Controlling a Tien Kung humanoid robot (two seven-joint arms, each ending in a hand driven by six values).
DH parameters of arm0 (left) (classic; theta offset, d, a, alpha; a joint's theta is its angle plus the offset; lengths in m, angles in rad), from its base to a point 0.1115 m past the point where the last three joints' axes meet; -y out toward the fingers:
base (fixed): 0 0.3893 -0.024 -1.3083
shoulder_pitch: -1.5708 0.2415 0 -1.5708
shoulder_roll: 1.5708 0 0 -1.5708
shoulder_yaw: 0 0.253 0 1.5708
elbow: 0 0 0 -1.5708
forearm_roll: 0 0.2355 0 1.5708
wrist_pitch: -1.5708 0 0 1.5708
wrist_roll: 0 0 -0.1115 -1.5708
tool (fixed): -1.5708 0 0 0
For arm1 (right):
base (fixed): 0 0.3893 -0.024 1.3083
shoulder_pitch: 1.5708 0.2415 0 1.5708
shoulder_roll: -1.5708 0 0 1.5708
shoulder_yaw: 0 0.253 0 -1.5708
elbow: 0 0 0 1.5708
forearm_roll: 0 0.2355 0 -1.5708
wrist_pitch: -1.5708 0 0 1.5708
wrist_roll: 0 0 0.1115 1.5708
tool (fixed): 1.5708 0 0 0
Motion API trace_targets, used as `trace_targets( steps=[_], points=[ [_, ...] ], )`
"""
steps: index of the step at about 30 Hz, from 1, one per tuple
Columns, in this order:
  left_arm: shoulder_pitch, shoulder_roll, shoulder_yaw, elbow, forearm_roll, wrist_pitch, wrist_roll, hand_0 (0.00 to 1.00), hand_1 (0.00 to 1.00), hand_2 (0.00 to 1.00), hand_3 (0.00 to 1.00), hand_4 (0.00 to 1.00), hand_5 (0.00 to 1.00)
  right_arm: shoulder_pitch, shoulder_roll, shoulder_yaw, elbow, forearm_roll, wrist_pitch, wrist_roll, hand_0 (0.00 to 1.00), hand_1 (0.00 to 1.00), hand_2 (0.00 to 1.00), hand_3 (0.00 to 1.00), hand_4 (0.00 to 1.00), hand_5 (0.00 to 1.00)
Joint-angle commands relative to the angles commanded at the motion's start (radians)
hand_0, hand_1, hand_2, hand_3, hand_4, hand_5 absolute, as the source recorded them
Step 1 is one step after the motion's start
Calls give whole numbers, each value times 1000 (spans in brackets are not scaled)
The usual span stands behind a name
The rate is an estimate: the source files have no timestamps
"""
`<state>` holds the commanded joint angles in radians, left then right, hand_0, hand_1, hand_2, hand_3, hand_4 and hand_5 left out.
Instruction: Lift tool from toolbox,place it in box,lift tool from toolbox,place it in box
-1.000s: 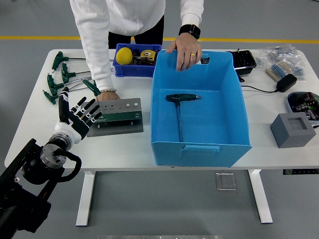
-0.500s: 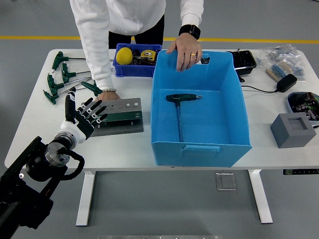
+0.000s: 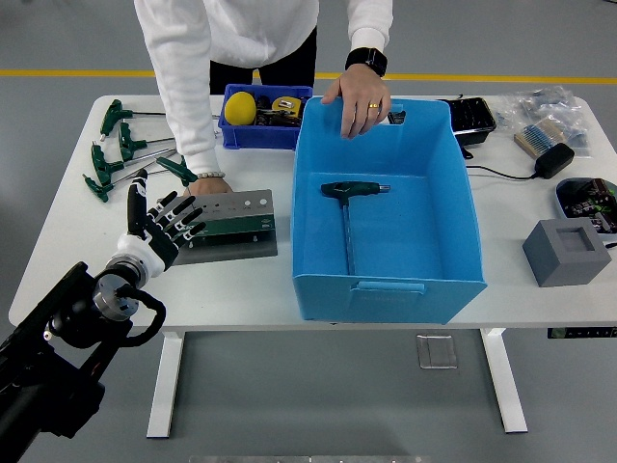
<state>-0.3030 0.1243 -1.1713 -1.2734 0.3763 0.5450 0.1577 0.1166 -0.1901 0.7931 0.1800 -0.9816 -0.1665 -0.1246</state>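
At the lower left of the frame the left hand [image 3: 159, 225], black with pale knuckle joints on a glossy black arm, hovers with its five fingers spread apart and holding nothing, its fingertips over the left end of the tool rack [image 3: 228, 226]. That rack is a flat grey metal plate with a perforated upright strip and a dark green bar lying along it. A person's hand [image 3: 207, 185], coming out of a white sleeve, presses down at the rack's far edge. The person's other hand [image 3: 360, 100], with a ring and a black wristwatch, rests on the back rim of the big blue box [image 3: 453, 183], a smooth plastic bin with sloping walls in the centre of the frame. Inside it, on the floor, lies one T-handle wrench [image 3: 347, 217], its dark green grip crosswise and its thin steel shaft pointing toward the near wall. More green T-handle wrenches [image 3: 120, 149] lie scattered at the upper left on the white table [image 3: 241, 289]. A small blue bin [image 3: 260, 130] at top centre holds a yellow ball and what seems to be a tape measure. At the right edge sits a grey foam block [image 3: 567, 251] with a square recess.
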Motion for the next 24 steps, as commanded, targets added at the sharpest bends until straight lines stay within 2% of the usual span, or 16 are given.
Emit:
trace_targets(
  steps=[12,24],
  points=[
    [-36,5,25,17,-20,-11,-21,327,535,654,894,856,998,-1,2,-17,0,8,2,-1,586,541,623,585,795,829],
    [-80,-1,43,34,-33,-15,-29,328,535,654,897,868,998,7,2,-24,0,17,3,2,586,543,632,584,795,831]
  ],
)
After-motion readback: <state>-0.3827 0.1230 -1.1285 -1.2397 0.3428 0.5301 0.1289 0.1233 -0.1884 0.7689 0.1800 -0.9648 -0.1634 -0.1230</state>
